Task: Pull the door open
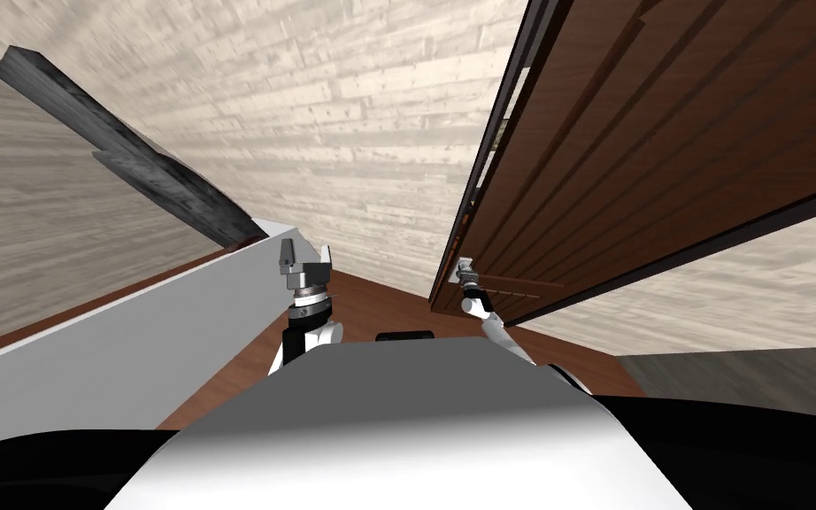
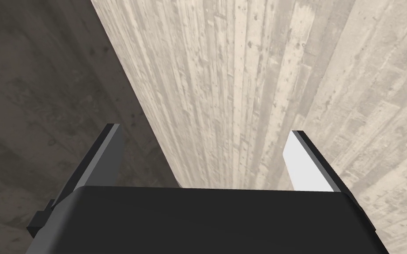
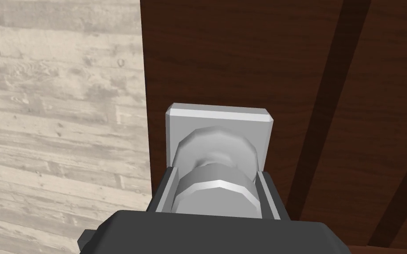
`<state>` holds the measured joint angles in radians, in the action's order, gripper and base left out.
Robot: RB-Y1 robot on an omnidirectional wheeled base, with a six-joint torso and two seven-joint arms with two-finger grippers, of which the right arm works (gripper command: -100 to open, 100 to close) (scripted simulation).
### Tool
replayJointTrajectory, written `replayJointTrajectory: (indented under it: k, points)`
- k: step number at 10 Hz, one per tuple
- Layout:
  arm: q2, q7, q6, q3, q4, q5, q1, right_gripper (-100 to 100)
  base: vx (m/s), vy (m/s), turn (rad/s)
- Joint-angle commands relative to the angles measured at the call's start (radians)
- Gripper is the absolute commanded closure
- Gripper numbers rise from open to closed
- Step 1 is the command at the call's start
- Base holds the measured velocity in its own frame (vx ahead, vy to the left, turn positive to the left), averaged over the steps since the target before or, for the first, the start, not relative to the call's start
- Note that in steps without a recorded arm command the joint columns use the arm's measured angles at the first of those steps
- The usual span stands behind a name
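The fingers of the right gripper are clamped on the sides of a grey door knob, which is held between them close against the dark gripper body. Just beyond the fingertips the knob's neck is met by a square grey backplate, set on the dark brown panelled door near its free edge. A pale plank wall is seen past that edge. For the pull to go well, a firm clamp is judged necessary. The hand should be drawn back along an arc about the hinges rather than straight, so that the knob is not slipped off. The left gripper is raised apart from the door, its fingers spread wide with nothing between them. No brand, label or writing can be read anywhere.
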<state>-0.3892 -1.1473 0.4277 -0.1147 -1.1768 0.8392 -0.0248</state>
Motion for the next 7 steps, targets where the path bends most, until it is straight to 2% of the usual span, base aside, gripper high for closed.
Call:
replayJointTrajectory:
  k: [1, 4, 5, 7]
  points:
    - [0.003, 0.0, -0.001, -0.003, 0.0, 0.0, 0.001, 100, -0.025, 0.0, 0.017]
    - [0.003, 0.0, -0.001, -0.003, 0.0, 0.0, 0.001, 100, -0.007, 0.001, 0.0]
    - [-0.02, -0.024, 0.002, -0.021, -0.01, 0.002, 0.013, 100, -0.115, -0.05, 0.147]
    - [-0.036, -0.042, 0.005, -0.036, -0.019, 0.004, 0.021, 100, -0.214, -0.081, 0.138]
